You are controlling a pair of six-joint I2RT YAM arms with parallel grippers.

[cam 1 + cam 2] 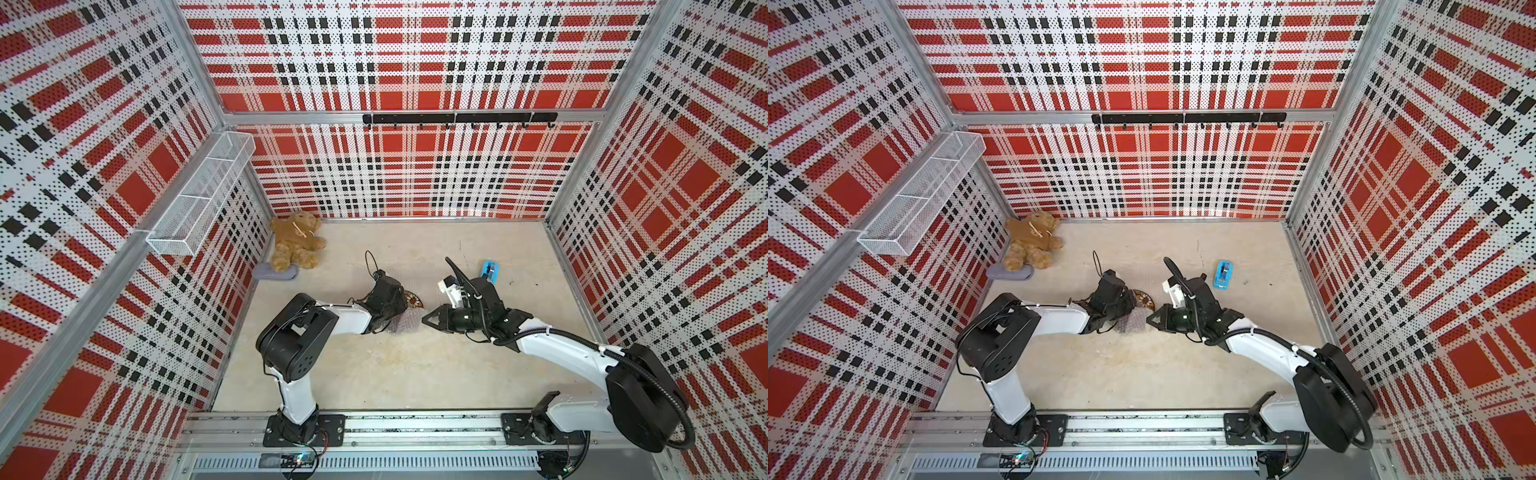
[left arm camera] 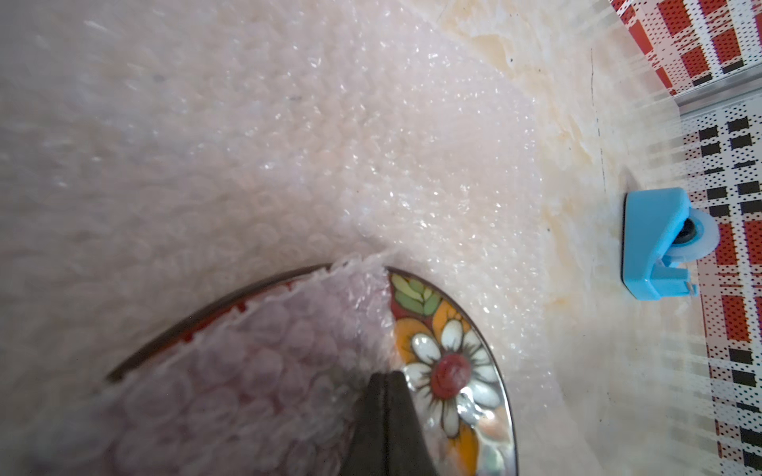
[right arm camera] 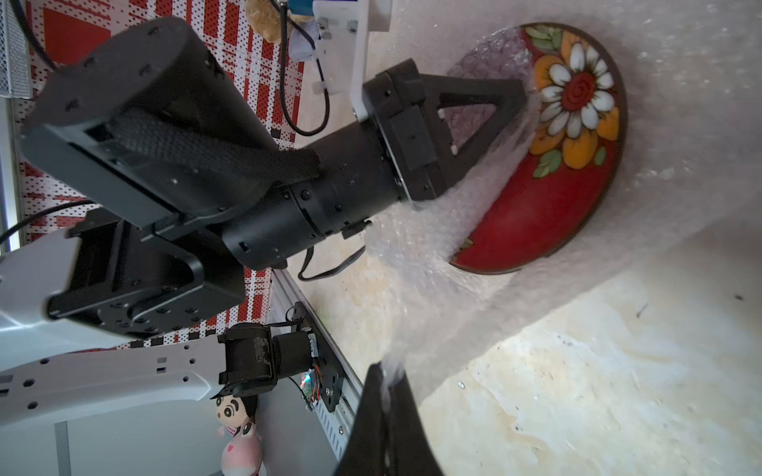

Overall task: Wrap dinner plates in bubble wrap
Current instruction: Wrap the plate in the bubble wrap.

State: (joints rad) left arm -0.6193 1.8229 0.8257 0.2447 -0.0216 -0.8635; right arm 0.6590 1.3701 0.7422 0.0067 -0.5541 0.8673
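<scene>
The dark-red flowered dinner plate (image 1: 413, 300) (image 1: 1144, 300) (image 3: 548, 206) lies on the bubble wrap (image 2: 288, 144) (image 3: 680, 123) spread over the table. A flap of wrap is folded over part of the plate (image 2: 449, 371). My left gripper (image 2: 385, 376) (image 3: 521, 92) is shut at that flap's edge, above the plate's white flower, and appears to pinch it. My right gripper (image 1: 426, 320) (image 1: 1149, 320) (image 3: 385, 371) is shut on a bunched edge of wrap just off the plate, on its near side. In both top views the left wrist hides most of the plate.
A blue tape dispenser (image 1: 490, 272) (image 1: 1223, 274) (image 2: 655, 243) sits to the back right of the plate. A brown teddy bear (image 1: 297, 241) and a grey cloth (image 1: 276, 272) lie in the back left corner. A wire basket (image 1: 199, 195) hangs on the left wall.
</scene>
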